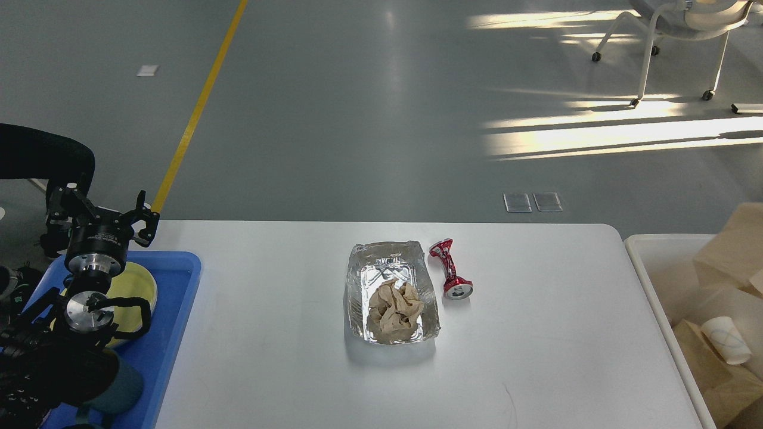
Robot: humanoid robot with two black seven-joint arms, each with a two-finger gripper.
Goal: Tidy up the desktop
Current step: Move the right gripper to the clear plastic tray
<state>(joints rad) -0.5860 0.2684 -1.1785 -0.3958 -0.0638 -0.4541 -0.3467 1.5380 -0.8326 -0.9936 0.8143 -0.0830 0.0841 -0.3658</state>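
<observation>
The white tabletop (536,357) fills the lower middle of the view and is partly tidied. A foil tray (391,292) holding crumpled brown paper (395,308) sits at its centre, with a crushed red can (450,269) just beside it at 3 o'clock. These remain. Brown paper bags (730,256) and a paper cup (724,340) already lie in the bin (647,262) at 3 o'clock. The left gripper (122,221) hangs over the blue tray (176,310) at 9 o'clock, fingers spread and empty; the right gripper is out of view.

I have a single view, from the robot's head, looking forward and down at a steep slant. The desktop (286,357) fills the lower half, close in; grey floor runs off toward 12 o'clock. My left arm enters from 9 o'clock. No second camera overlaps this one.
</observation>
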